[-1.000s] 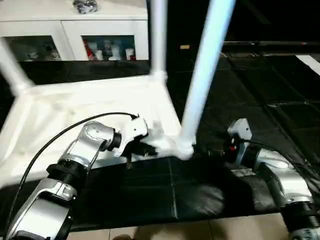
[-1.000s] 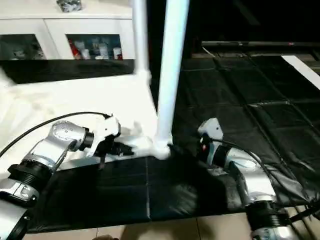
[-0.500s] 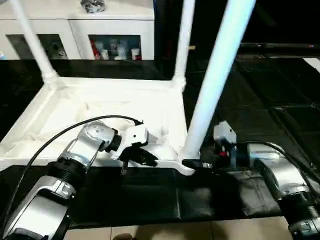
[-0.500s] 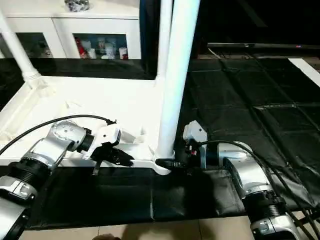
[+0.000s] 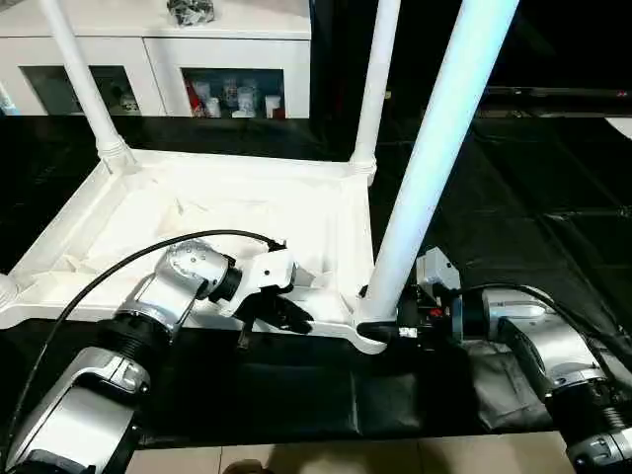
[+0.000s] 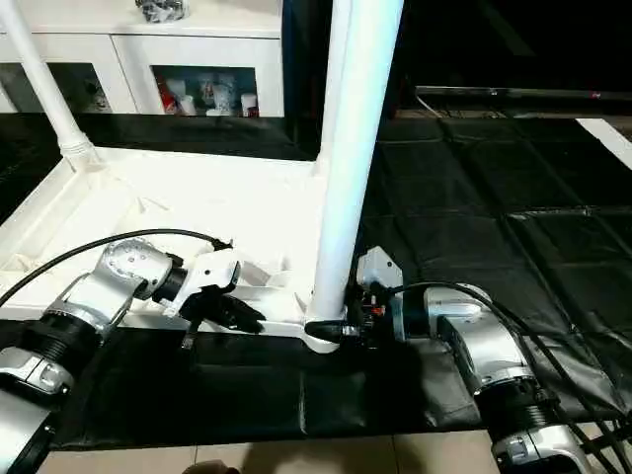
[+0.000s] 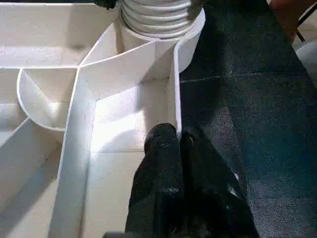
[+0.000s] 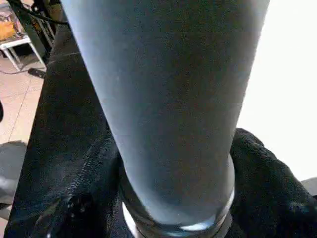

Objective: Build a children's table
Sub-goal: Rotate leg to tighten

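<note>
Here, my left gripper [image 7: 176,144] pinched the table top's rim [image 5: 326,324] at lower centre, steadying it while my right gripper [image 5: 387,330] clasped the near leg's [image 5: 425,188] base.

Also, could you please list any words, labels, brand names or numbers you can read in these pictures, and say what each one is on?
No text can be read in these pictures.
Items behind the white cabinet's glass doors: too small and blurred to read.
Table top and near leg: plain white, no markings visible.
Left gripper and right gripper: no legible label.
</note>
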